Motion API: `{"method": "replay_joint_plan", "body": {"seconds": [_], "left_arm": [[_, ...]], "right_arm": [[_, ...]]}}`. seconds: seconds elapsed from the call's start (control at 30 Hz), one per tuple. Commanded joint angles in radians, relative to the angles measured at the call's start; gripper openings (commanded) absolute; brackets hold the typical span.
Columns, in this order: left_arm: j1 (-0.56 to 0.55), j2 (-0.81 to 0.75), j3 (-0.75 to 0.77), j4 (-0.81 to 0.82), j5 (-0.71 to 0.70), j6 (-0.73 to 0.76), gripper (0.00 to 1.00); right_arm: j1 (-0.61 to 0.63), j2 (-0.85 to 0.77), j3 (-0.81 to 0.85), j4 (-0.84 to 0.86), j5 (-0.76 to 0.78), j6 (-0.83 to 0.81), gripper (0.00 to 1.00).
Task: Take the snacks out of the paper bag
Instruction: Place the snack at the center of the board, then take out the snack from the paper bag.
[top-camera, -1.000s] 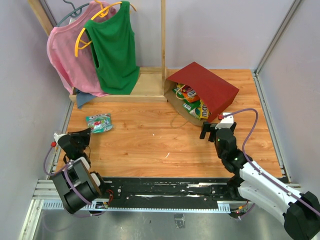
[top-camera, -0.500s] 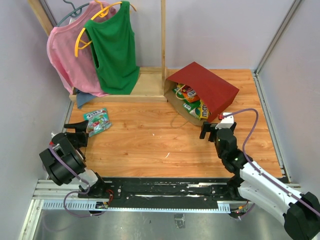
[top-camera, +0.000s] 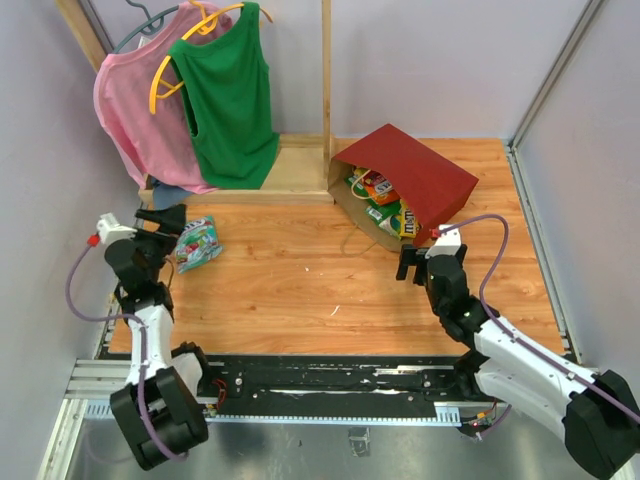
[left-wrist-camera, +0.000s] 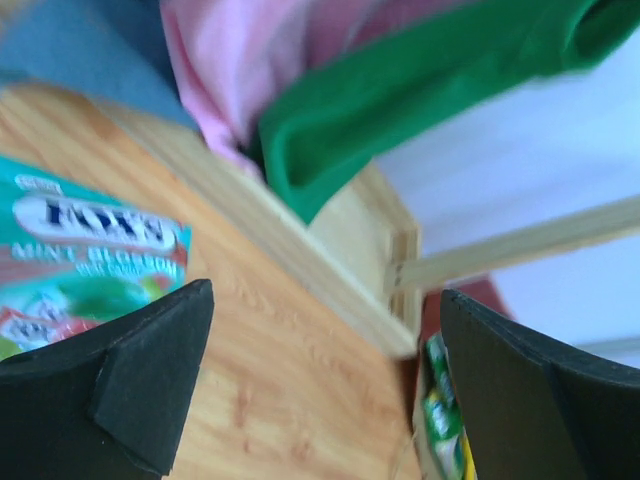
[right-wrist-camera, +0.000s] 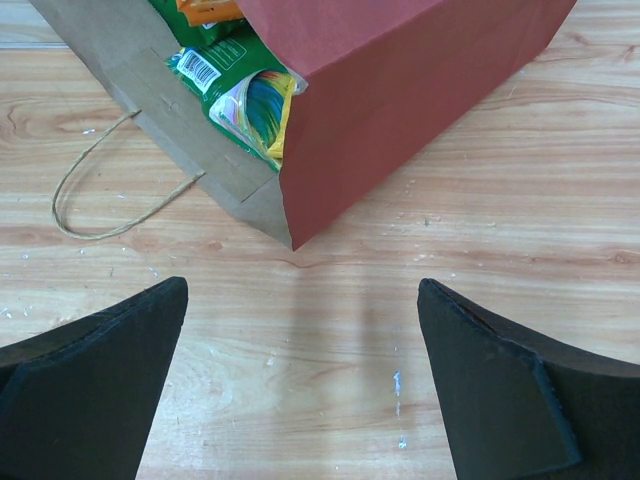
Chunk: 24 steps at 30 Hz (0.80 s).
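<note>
The left gripper (left-wrist-camera: 325, 300) has its jaws spread wide with nothing between them. It sits at the left of the top view, just beside a green mint packet (top-camera: 197, 243) lying on the wooden table (top-camera: 300, 285). The right gripper (right-wrist-camera: 302, 300) is equally spread and empty, just below the mouth of the paper bag (top-camera: 410, 175). The bag lies on its side at upper right, with snacks (right-wrist-camera: 235, 85) inside.

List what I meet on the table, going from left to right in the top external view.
First the left claw → green mint packet → red paper bag. The right claw stands in front of the bag, within its width, so it is left out.
</note>
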Motion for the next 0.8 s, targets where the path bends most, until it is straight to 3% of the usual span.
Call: {"method": "replay_joint_plan", "body": {"seconds": [0.0, 0.13, 0.4, 0.63, 0.77], "left_arm": [[-0.231, 0.037, 0.034, -0.121, -0.107, 0.125, 0.99], [-0.564, 0.137, 0.145, -0.156, -0.282, 0.252, 0.99], [-0.958, 0.519, 0.236, 0.103, -0.284, 0.212, 0.98], [-1.121, 0.823, 0.369, 0.3, -0.213, 0.103, 0.95], [-1.151, 0.923, 0.438, 0.377, -0.2, 0.075, 0.86]], "right_arm": [[0.01, 0.007, 0.024, 0.036, -0.007, 0.015, 1.0], [0.012, 0.01, 0.026, 0.033, -0.015, 0.016, 1.0], [0.013, 0.012, 0.012, 0.043, -0.013, 0.011, 1.0], [0.014, 0.015, 0.007, 0.05, -0.007, 0.01, 1.0], [0.014, 0.02, 0.008, 0.053, -0.008, 0.011, 0.98]]}}
